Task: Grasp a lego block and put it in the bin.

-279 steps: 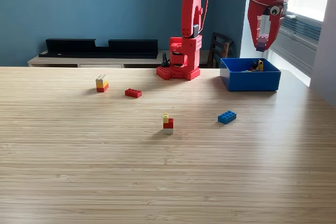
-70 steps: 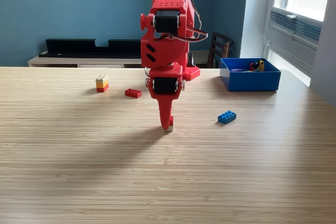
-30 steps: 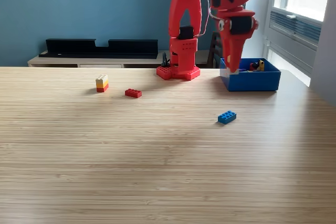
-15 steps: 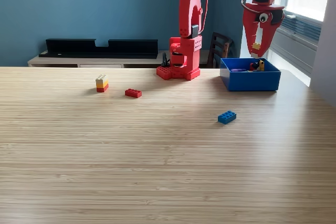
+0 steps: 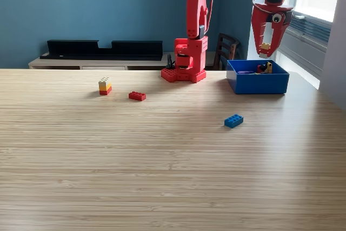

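My red gripper (image 5: 264, 51) hangs over the blue bin (image 5: 257, 83) at the exterior view's right, pointing down, shut on a small stacked lego block (image 5: 265, 47) whose yellow top shows between the fingers. The bin holds several small blocks (image 5: 265, 68). On the wooden table lie a blue lego block (image 5: 233, 120) right of centre, a flat red lego block (image 5: 137, 96) and a yellow-and-red stacked block (image 5: 105, 85) at the left.
The arm's red base (image 5: 186, 64) stands at the table's far edge, left of the bin. A dark chair (image 5: 224, 50) sits behind it, and a low black shelf (image 5: 105, 48) runs along the blue wall.
The gripper closed on the stacked block at the table's middle, lifted it and swung right; in the last half second it has stayed over the bin, barely shifting.
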You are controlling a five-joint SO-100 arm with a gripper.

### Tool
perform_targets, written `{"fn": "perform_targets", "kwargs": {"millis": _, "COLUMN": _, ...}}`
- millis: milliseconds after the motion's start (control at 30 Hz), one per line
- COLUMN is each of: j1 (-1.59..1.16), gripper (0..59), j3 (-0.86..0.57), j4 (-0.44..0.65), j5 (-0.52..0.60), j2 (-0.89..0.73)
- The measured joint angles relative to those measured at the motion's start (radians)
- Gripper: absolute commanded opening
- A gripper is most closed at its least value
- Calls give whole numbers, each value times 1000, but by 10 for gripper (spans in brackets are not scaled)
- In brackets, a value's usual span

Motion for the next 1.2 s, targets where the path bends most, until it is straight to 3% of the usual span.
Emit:
{"fn": "perform_targets", "kwargs": {"millis": 200, "j1": -8, "gripper": 3, "j3": 32, "j4": 0, "j5": -52, "j2": 0}}
{"fn": "perform_targets", "kwargs": {"millis": 367, "j1": -8, "gripper": 168, "j3": 55, "j4": 0, "j5": -107, "j2": 0}}
{"fn": "perform_targets", "kwargs": {"millis": 567, "j1": -8, "gripper": 217, "j3": 57, "j4": 0, "j5": -140, "j2": 0}}
{"fn": "perform_targets", "kwargs": {"millis": 633, "j1": -8, "gripper": 190, "j3": 57, "j4": 0, "j5": -146, "j2": 0}}
{"fn": "perform_targets", "kwargs": {"millis": 833, "j1": -5, "gripper": 2, "j3": 46, "j4": 0, "j5": -132, "j2": 0}}
{"fn": "perform_targets", "kwargs": {"millis": 1200, "j1": 348, "gripper": 0, "j3": -213, "j4": 0, "j5": 0, "j2": 0}}
